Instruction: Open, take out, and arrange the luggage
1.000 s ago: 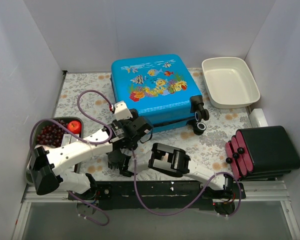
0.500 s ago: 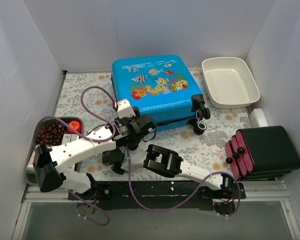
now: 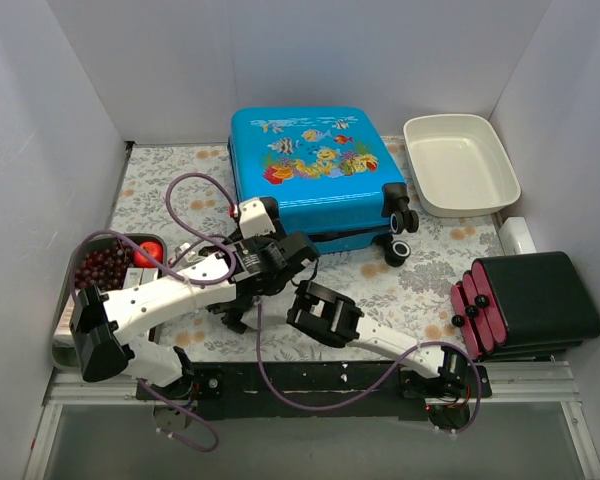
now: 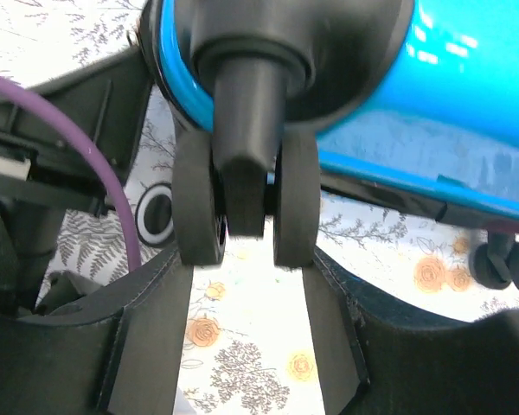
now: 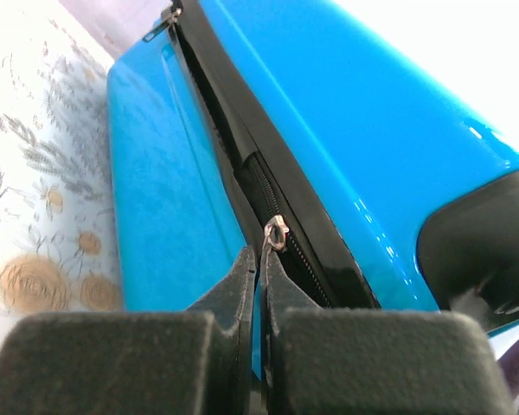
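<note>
The luggage (image 3: pixel 315 165), bright blue with a fish print, lies flat at the back middle of the table. Its black wheels (image 3: pixel 401 232) stick out on the right. My left gripper (image 3: pixel 285 262) is at its near edge. In the left wrist view the left gripper (image 4: pixel 246 259) has its fingertips on either side of a black twin wheel (image 4: pixel 199 207) under the blue shell (image 4: pixel 432 147). My right gripper (image 5: pixel 261 255) is shut on the silver zipper pull (image 5: pixel 277 233) of the black zipper (image 5: pixel 268 186). In the top view the right gripper (image 3: pixel 315 305) sits just to the left of the left one.
A white tub (image 3: pixel 460 165) stands at the back right. A flat black case with magenta edges (image 3: pixel 530 300) lies at the right. A dark tray of grapes (image 3: pixel 100 268) with a red fruit (image 3: pixel 148 252) sits at the left. White walls close in three sides.
The luggage has slid back and to the right and turned a little. My left gripper moved only a little. The right gripper moved up towards the luggage's near edge.
</note>
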`<state>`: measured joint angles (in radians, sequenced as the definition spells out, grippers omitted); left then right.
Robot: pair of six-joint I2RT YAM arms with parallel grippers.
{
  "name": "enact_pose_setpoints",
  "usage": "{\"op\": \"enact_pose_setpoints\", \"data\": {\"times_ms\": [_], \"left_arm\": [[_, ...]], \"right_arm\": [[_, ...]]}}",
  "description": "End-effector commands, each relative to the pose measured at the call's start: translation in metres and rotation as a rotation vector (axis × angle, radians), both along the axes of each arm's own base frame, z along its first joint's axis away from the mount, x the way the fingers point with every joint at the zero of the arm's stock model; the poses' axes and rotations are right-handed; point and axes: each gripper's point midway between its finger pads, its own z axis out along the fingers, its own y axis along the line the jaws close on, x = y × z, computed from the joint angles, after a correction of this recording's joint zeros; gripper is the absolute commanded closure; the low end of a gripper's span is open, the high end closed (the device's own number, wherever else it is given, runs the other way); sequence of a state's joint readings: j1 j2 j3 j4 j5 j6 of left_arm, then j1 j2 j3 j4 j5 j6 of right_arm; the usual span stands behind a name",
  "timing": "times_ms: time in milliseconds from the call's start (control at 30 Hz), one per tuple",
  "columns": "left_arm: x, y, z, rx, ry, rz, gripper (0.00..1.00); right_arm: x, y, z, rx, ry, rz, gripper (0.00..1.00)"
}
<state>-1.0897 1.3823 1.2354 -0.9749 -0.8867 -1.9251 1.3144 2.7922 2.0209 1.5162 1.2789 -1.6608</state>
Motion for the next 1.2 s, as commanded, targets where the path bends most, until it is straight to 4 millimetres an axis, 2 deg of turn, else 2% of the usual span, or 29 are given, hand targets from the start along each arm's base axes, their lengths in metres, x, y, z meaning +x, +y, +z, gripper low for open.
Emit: {"op": "enact_pose_setpoints", "data": {"times_ms": [0,100,133,167,200,233,300,400,433,467,500,567,600,633,667,700,733,767,800,833,867,900,933,967,1100,1133,1167], "left_arm": [[-0.079,-0.142,0.05,-0.831,0.284,-0.047,1.0],[-0.075,-0.135,0.052,-0.834,0.253,-0.023,1.0],[-0.075,-0.132,0.054,-0.848,0.251,-0.016,1.0],[-0.075,-0.129,0.053,-0.852,0.246,-0.005,1.0],[-0.075,-0.125,0.047,-0.844,0.247,0.001,1.0],[-0.075,-0.122,0.052,-0.864,0.238,0.004,1.0],[-0.075,-0.117,0.05,-0.87,0.236,0.018,1.0],[-0.074,-0.11,0.048,-0.852,0.228,0.032,1.0],[-0.073,-0.11,0.05,-0.851,0.216,0.032,1.0],[-0.072,-0.11,0.052,-0.841,0.205,0.015,1.0],[-0.072,-0.11,0.054,-0.825,0.195,-0.001,1.0],[-0.067,-0.112,0.064,-0.809,0.161,-0.03,1.0],[-0.068,-0.109,0.063,-0.776,0.158,-0.041,1.0],[-0.067,-0.109,0.067,-0.771,0.144,-0.057,1.0],[-0.065,-0.108,0.071,-0.768,0.133,-0.06,0.88],[-0.065,-0.107,0.074,-0.77,0.125,-0.068,0.76],[-0.064,-0.107,0.075,-0.748,0.114,-0.091,0.64],[-0.063,-0.107,0.078,-0.75,0.111,-0.09,0.54],[-0.062,-0.106,0.081,-0.751,0.105,-0.097,0.36],[-0.061,-0.105,0.084,-0.729,0.091,-0.119,0.3],[-0.059,-0.104,0.086,-0.727,0.087,-0.118,0.17],[-0.059,-0.105,0.093,-0.73,0.078,-0.13,0.02],[-0.056,-0.104,0.095,-0.716,0.065,-0.137,0.02],[-0.054,-0.103,0.098,-0.7,0.054,-0.149,0.02],[-0.042,-0.1,0.115,-0.603,-0.027,-0.194,0.02],[-0.035,-0.1,0.137,-0.603,-0.068,-0.203,0.02],[-0.03,-0.1,0.135,-0.566,-0.071,-0.196,0.02]], "right_arm": [[0.033,0.062,0.062,-0.025,-0.319,0.382,0.99],[0.022,0.057,0.061,-0.049,-0.336,0.381,0.99],[0.017,0.055,0.054,-0.066,-0.335,0.383,0.99],[0.014,0.053,0.058,-0.058,-0.34,0.383,0.99],[0.011,0.051,0.058,-0.054,-0.336,0.381,0.99],[0.008,0.051,0.055,-0.049,-0.328,0.387,0.98],[0.005,0.047,0.053,-0.033,-0.303,0.382,0.94],[-0.006,0.047,0.046,-0.029,-0.273,0.408,0.75],[-0.012,0.048,0.044,-0.017,-0.264,0.419,0.61],[-0.017,0.046,0.041,-0.017,-0.256,0.427,0.56],[-0.021,0.045,0.04,-0.016,-0.247,0.427,0.46],[-0.034,0.043,0.044,0.037,-0.233,0.439,0.37],[-0.039,0.039,0.033,0.032,-0.202,0.437,0.29],[-0.047,0.039,0.031,0.072,-0.184,0.459,0.24],[-0.054,0.037,0.04,0.095,-0.178,0.472,0.22],[-0.058,0.031,0.028,0.078,-0.142,0.473,0.18],[-0.067,0.03,0.028,0.103,-0.121,0.49,0.16],[-0.072,0.027,0.038,0.161,-0.1,0.507,0.16],[-0.075,0.021,0.037,0.193,-0.072,0.496,0.15],[-0.082,0.018,0.024,0.16,-0.025,0.503,0.14],[-0.086,0.015,0.035,0.244,0.002,0.519,0.13],[-0.089,0.01,0.035,0.26,0.023,0.521,0.13],[-0.095,0.002,0.022,0.235,0.056,0.524,0.12],[-0.098,-0.002,0.034,0.272,0.066,0.528,0.11],[-0.118,-0.012,0.016,0.248,0.189,0.578,0.08],[-0.126,-0.013,0.011,0.246,0.226,0.594,0.07],[-0.131,-0.024,-0.005,0.155,0.307,0.583,0.07]]}}
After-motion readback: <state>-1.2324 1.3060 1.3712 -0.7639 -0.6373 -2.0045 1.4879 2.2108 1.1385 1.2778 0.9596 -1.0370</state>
